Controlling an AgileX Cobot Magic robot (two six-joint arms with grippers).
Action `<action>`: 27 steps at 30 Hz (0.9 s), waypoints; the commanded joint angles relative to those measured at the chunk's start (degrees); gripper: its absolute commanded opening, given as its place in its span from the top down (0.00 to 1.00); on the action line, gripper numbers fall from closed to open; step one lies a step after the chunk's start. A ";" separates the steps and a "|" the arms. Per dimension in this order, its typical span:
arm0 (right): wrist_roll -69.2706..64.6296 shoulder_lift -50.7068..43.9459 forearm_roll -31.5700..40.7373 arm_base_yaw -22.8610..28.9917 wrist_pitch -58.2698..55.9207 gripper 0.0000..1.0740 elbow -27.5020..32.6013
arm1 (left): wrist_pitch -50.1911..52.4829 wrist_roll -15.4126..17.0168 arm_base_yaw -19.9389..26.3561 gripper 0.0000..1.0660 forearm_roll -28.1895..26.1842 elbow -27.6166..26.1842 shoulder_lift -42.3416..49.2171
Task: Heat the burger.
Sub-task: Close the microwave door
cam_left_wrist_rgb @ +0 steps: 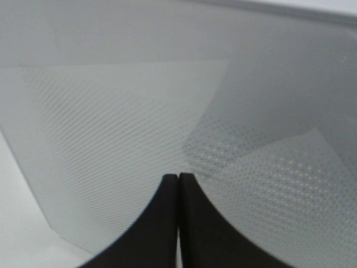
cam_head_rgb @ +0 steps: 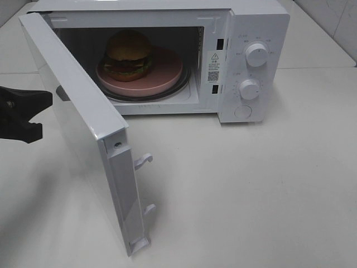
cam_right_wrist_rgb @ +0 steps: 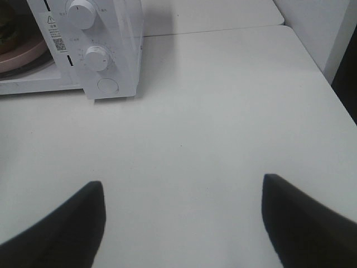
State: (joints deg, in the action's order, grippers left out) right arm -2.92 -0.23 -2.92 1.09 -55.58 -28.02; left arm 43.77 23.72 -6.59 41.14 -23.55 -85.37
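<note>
From the high camera, the microwave (cam_head_rgb: pixel 245 33) stands on the white worktop (cam_head_rgb: pixel 251 195) with its door (cam_head_rgb: pixel 78 128) swung wide open toward the near left. The burger (cam_head_rgb: pixel 128 53) sits inside the cavity on a pink plate (cam_head_rgb: pixel 164 75), and the plate rests on the glass turntable (cam_head_rgb: pixel 187 86). On the control panel to the right of the cavity are an upper knob (cam_head_rgb: pixel 256 54), a lower knob (cam_head_rgb: pixel 249 89) and a round button (cam_head_rgb: pixel 243 111) under them. My left fingers (cam_head_rgb: pixel 25 114) show as a black shape at the left edge, on the outer side of the open door. From here I cannot tell whether they touch it.

In my left wrist view, my left fingers (cam_left_wrist_rgb: pixel 167 206) are pressed flat against each other with nothing between them. Their tips point at the door's dotted window panel (cam_left_wrist_rgb: pixel 111 128), which fills the view close up. I cannot tell whether the tips touch it.

In my right wrist view, my right fingers (cam_right_wrist_rgb: pixel 290 218) are spread wide and hold nothing. They hang over bare worktop (cam_right_wrist_rgb: pixel 223 111), well apart from the microwave. Its knobbed front corner (cam_right_wrist_rgb: pixel 120 50) is on the far side, and the edge of the pink plate (cam_right_wrist_rgb: pixel 19 58) shows in the open cavity.
</note>
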 commanded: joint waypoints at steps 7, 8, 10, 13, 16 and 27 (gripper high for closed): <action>0.46 -1.66 -0.06 -0.34 0.34 0.29 0.06 | 0.23 -1.83 -3.38 1.00 -3.78 -3.09 -3.15; 0.46 -1.66 -0.06 -0.34 0.34 0.29 0.06 | 0.29 -1.66 -3.38 1.00 -4.18 -3.38 -3.55; 0.46 -1.66 -0.06 -0.34 0.34 0.29 0.06 | 0.29 -1.66 -3.38 1.00 -4.93 -3.38 -3.61; 0.46 -1.66 -0.06 -0.34 0.34 0.29 0.06 | 0.29 -1.83 -3.38 1.00 -7.22 -3.38 -3.67; 0.46 -1.66 -0.06 -0.34 0.34 0.29 0.06 | 0.57 -1.83 -3.38 1.00 -8.25 -3.38 -3.95; 0.46 -1.66 -0.06 -0.34 0.34 0.29 0.06 | 0.92 -2.06 -7.39 1.00 -12.26 -6.07 -8.42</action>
State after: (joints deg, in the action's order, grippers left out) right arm -2.92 -0.23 -2.92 1.09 -55.58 -28.02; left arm 43.83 21.94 -12.66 30.83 -28.07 -92.65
